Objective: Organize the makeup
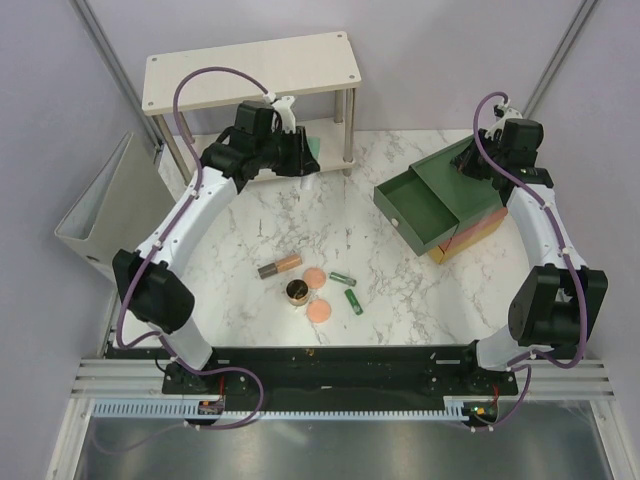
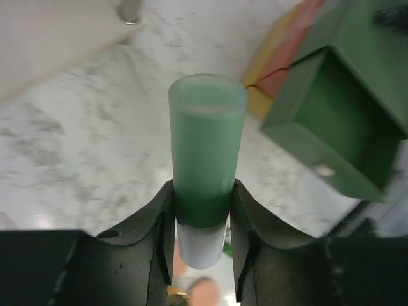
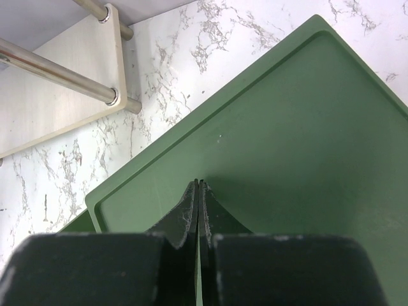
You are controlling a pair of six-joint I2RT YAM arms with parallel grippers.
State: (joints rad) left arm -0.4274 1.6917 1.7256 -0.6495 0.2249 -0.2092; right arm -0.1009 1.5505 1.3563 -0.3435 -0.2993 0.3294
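The left end effector (image 2: 203, 191) is gripping the mint-green tube (image 2: 207, 146) by its lower end, holding it above the bench (image 1: 250, 230) at back centre, beside the shelf (image 1: 250, 70). The right end effector (image 3: 198, 191), closed and empty, is apparently resting on the drawer box (image 3: 306, 146), likely steadying it. Its green drawer (image 1: 415, 205) is standing open, probably awaiting the tube. Lying near-centre: grey-orange tube (image 1: 279, 265), jar (image 1: 297, 292), two discs (image 1: 320, 312), two dark green tubes (image 1: 352, 300).

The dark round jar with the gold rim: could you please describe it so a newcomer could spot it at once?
On the white marble table, find the small cluster of cosmetics toward the middle of the near edge. The dark gold-rimmed round jar sits just left of two flat peach-pink discs; it alone is round and dark, ringed in gold.
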